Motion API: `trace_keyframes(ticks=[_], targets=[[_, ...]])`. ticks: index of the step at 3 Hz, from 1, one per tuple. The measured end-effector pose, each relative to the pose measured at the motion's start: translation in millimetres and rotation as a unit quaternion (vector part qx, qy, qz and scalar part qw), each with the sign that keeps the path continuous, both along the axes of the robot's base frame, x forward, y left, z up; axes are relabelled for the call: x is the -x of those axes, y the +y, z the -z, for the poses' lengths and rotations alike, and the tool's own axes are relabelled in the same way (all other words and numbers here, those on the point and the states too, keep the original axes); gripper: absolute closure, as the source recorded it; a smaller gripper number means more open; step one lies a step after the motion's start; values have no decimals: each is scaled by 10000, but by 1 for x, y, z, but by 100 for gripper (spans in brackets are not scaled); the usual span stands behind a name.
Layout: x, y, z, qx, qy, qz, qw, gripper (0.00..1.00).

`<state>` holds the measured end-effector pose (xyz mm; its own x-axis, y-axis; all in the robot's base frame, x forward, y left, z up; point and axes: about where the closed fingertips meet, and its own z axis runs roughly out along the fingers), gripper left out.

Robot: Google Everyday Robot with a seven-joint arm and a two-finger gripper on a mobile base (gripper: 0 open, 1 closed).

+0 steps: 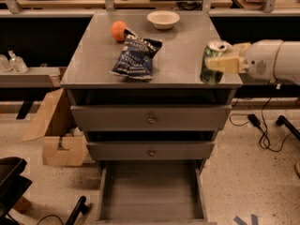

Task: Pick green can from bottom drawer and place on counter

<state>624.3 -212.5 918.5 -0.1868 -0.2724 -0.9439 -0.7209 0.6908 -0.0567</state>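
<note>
The green can (211, 63), with its silver top and pull tab, is upright in my gripper (220, 62) at the right front corner of the counter (180, 50). The gripper comes in from the right on a white arm and its pale fingers (225, 63) are shut on the can. I cannot tell whether the can's base touches the counter. The bottom drawer (152, 191) is pulled open below, its grey floor bare.
On the counter lie a dark blue chip bag (136, 54), an orange (118, 30) and a white bowl (163, 19). Two shut drawer fronts with knobs (151, 118) sit above the open drawer. A cardboard box (58, 142) stands left; cables (262, 130) lie on the floor right.
</note>
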Motion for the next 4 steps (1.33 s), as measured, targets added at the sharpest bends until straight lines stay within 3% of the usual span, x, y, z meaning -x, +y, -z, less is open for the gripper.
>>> trace_keyframes(ticks=[1, 2, 4], targets=[[-64, -3, -6, -203, 178, 134, 9995, 100], [-122, 1, -4, -337, 201, 180, 9991, 100], [-180, 10, 19, -578, 227, 149, 9980, 100]])
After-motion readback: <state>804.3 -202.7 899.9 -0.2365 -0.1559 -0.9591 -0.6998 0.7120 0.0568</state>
